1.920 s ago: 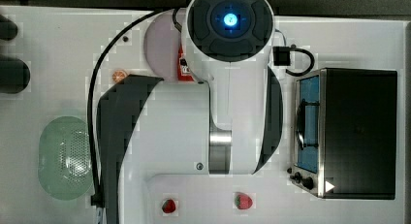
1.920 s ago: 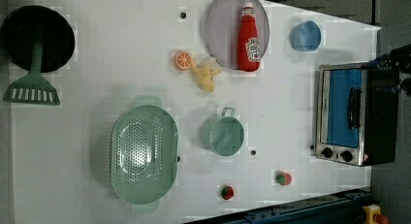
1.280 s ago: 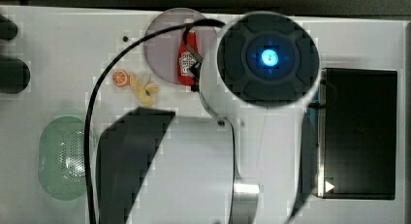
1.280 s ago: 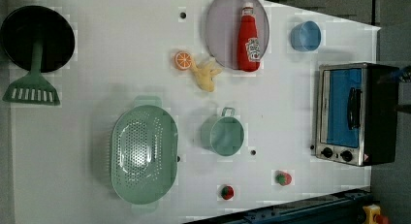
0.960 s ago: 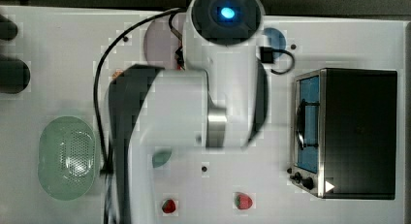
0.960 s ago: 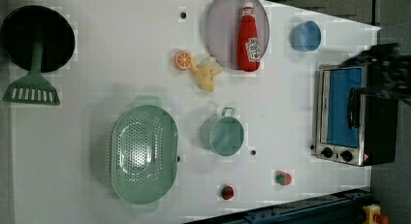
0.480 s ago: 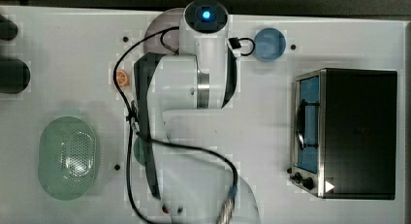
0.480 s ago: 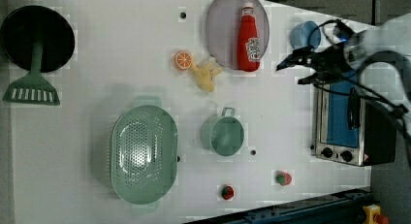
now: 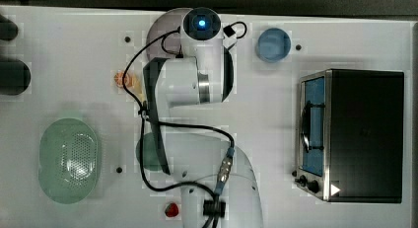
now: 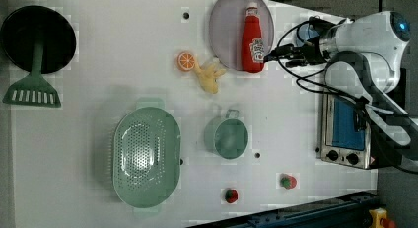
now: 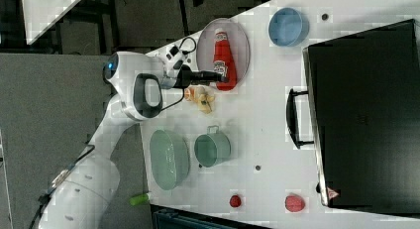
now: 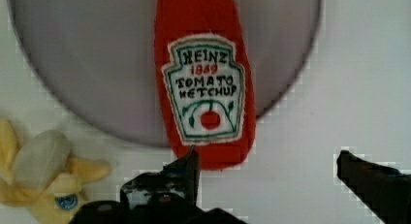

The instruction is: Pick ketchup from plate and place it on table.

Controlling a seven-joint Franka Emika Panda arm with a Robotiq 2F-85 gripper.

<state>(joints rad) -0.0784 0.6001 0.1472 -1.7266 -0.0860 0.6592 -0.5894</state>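
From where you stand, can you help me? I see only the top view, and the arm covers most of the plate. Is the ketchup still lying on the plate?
Observer: Yes. In the left view the ketchup lies on the plate, its base end reaching past the rim.
Operator: Is the gripper holding it already?
Observer: No. In the wrist view the gripper is open, with the bottle's base end near one fingertip and not between the two.
Operator: What lies close to the plate?
Observer: In the left view a yellow toy lies near the plate's rim, with an orange slice beside it.
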